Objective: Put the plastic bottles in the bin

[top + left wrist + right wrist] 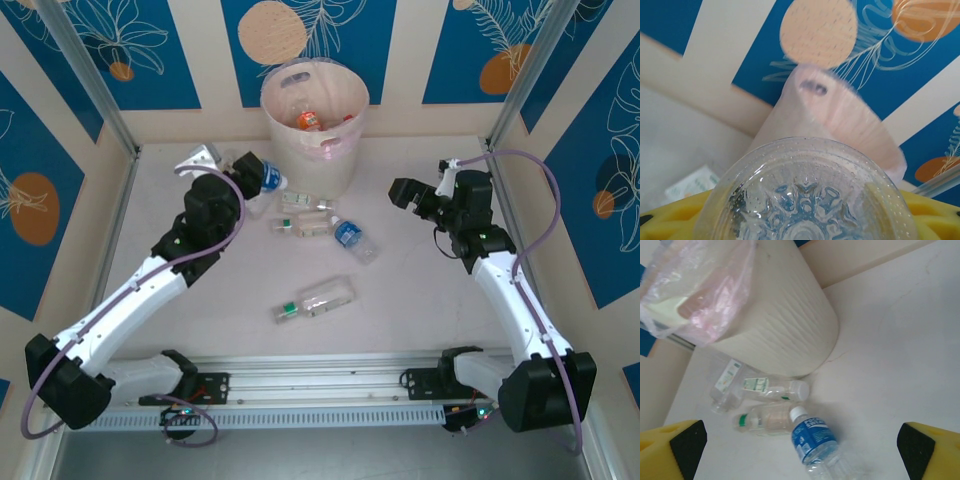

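The bin [315,110] stands at the back centre, holding several bottles, one with an orange label [309,120]. My left gripper [247,172] is shut on a clear bottle with a blue label [268,179], just left of the bin. In the left wrist view that bottle's base [805,200] sits between my yellow fingers [670,220], with the bin [840,120] beyond. My right gripper [405,193] hangs open and empty right of the bin. On the table lie a blue-labelled bottle [815,440], a white-capped one [772,388], a green-capped one [765,420] and another green-capped one [318,299].
A further clear bottle [727,385] lies against the foot of the bin [775,315]. Metal frame posts [95,90] and patterned walls close in the table at the left, right and back. The arms' rail [320,385] runs along the near edge.
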{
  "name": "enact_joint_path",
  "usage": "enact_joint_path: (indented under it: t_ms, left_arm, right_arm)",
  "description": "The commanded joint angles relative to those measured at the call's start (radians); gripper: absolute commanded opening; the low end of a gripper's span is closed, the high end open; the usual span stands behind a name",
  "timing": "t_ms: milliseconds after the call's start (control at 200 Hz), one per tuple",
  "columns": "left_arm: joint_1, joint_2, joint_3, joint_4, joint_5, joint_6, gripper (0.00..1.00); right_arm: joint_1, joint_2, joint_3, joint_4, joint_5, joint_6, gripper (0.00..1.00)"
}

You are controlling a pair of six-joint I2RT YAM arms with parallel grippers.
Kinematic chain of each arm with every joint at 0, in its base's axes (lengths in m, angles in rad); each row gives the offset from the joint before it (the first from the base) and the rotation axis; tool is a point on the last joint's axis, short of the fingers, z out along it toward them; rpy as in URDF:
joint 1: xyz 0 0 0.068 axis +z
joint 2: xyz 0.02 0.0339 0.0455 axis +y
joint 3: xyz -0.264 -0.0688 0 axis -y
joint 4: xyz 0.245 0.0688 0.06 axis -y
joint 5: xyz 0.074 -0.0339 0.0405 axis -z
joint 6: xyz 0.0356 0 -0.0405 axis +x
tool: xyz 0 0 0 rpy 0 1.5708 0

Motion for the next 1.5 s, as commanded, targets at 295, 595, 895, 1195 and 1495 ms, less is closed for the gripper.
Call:
enact_joint_path:
  t_ms: [295,595,895,1195,1495]
  left_arm:
    - [0.092,0.189,0.303,0.154,0.145,0.218,0.25]
    - [0.103,0.354,0.495,0.196,0.232,0.234,0.26]
    - [0.130,0.540,0.653,0.193,0.235,0.253,0.28]
    - [0.163,0.736,0.880,0.022,0.306,0.198,0.27]
    - [0.169,0.916,1.125,-0.230,0.445,0.107,0.25]
  right_arm:
    - [0.005,-0.053,0.019,0.028,0.003,0.084,1.00]
    - [0.003,-0.053,0.031,0.033,0.014,0.120,1.00]
    - [0.005,-0.050,0.052,-0.003,0.014,0.150,1.00]
    - [0.007,-0.021,0.060,-0.009,0.030,0.166,0.99]
    - [0.009,0.003,0.073,-0.025,0.050,0.139,0.99]
